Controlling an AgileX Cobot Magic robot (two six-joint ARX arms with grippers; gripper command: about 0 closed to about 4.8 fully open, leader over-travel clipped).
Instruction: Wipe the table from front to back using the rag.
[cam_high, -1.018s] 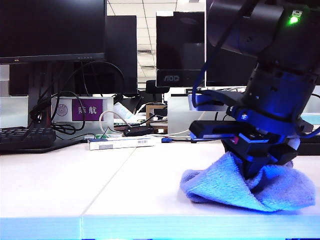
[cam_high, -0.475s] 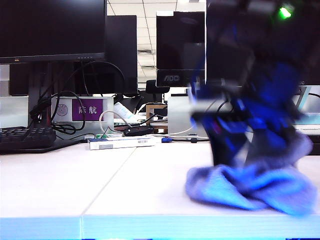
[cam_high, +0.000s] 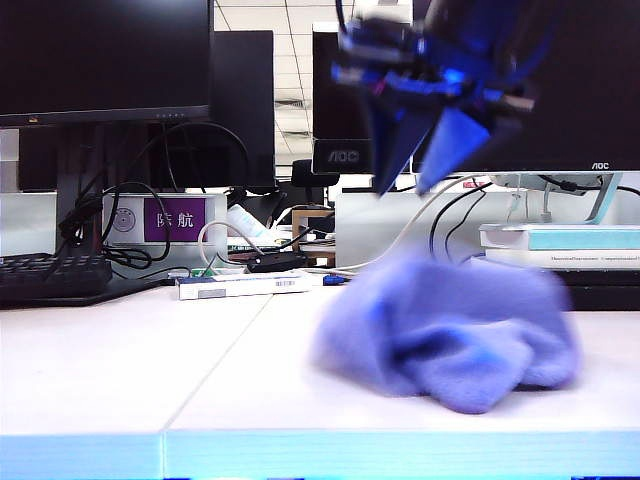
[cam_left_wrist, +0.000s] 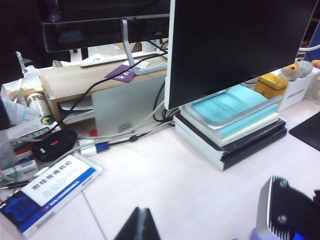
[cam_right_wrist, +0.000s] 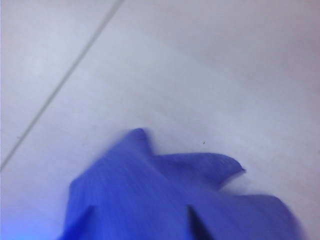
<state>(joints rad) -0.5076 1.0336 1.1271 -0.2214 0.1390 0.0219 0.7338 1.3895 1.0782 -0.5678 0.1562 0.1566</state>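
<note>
The exterior view sits low at the table (cam_high: 120, 380) edge, facing the monitors; the left wrist view looks obliquely toward them; the right wrist view looks closely down at the rag (cam_right_wrist: 165, 200)

One rag (cam_high: 450, 335) lies on one tabletop (cam_high: 120, 370). Two tools are in view: the right tool (cam_high: 415, 165) and the left tool (cam_left_wrist: 142, 227). One keyboard (cam_high: 50, 275) sits at nine o'clock.

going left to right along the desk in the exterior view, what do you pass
keyboard → purple sign → flat white box → rag lying loose on the table, with the right gripper open in the air above it → stacked books. The left gripper is not in this view.
</note>
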